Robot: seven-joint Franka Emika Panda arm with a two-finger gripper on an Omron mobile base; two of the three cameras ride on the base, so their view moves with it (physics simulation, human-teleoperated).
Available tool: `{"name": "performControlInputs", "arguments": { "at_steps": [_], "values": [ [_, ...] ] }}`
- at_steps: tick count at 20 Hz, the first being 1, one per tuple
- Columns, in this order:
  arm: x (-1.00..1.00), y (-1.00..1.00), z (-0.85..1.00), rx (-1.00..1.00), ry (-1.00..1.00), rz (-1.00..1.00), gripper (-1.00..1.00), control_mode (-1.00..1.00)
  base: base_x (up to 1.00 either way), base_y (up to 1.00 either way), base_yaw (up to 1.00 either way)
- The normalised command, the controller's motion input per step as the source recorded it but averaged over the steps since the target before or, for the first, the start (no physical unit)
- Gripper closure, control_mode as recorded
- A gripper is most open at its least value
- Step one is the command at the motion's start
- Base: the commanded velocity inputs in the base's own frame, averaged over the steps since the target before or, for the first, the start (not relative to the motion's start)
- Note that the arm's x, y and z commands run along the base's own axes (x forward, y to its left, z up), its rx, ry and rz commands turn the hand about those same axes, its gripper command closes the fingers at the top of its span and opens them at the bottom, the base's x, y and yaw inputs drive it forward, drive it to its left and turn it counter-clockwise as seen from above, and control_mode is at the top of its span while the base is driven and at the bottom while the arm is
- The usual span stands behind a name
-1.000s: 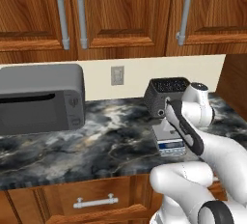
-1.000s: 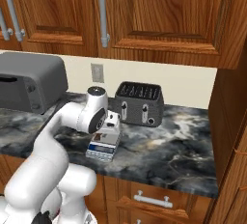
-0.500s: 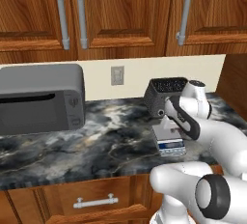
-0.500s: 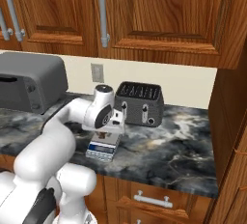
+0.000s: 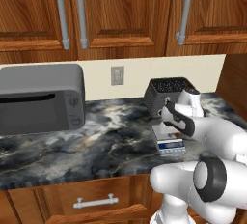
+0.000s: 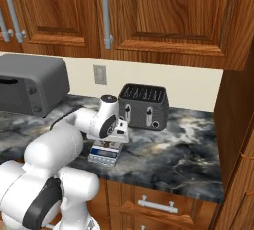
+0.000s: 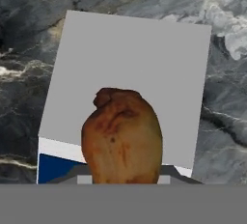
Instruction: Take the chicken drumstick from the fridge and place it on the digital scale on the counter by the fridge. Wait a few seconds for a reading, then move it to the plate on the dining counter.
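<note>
Clamped narrowly on the chicken drumstick (image 7: 122, 136), the hand (image 5: 170, 124) hangs directly over the digital scale (image 7: 130, 68). In the hand view the brown meat sticks out from between the jaws, whose tips show on either side of it, and covers the near part of the scale's pale grey platform, with the blue display strip showing at the near edge. Whether the drumstick is already resting on the platform or just above it cannot be told from these views.

The main risk, as I judge it, is letting go too high or off centre: the drumstick is rounded and could roll off the smooth platform onto the marbled tabletop (image 5: 96, 141), or come to rest over the display. Pressing down too far could shove the light scale along the tabletop. The toaster (image 6: 144, 106) stands close behind the scale, so a careless lift backwards could knock the wrist against it.

From the base views, the arm reaches forward over the tabletop with the wrist bent so the hand points steeply downward at the scale (image 6: 104, 153), the forearm crossing in front of the toaster (image 5: 166, 95). The scale sits near the tabletop's front edge, and a grey toaster oven (image 5: 41, 97) stands well apart at the far side. Wooden wall cabinets (image 5: 120, 10) hang above.
</note>
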Motion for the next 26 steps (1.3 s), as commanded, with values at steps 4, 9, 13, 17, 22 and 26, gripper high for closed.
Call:
{"name": "performControlInputs", "arguments": {
  "at_steps": [4,9,13,17,22,26],
  "values": [
    [0.39,0.0,-0.08,0.0,0.0,0.0,1.0,-1.0,0.0,0.0,0.0],
    [0.45,0.0,-0.15,0.0,0.04,0.0,1.0,-1.0,0.0,0.0,0.0],
    [0.16,0.0,-0.12,0.0,0.03,0.0,1.0,-1.0,0.0,0.0,0.0],
    [0.0,0.0,-0.03,0.0,0.0,0.0,1.0,-1.0,0.0,0.0,0.0],
    [0.0,0.0,0.0,0.0,0.0,0.0,-1.0,-1.0,0.0,0.0,0.0],
    [0.0,0.0,0.0,0.0,0.0,0.0,-1.0,-1.0,0.0,0.0,0.0]
  ]
}}
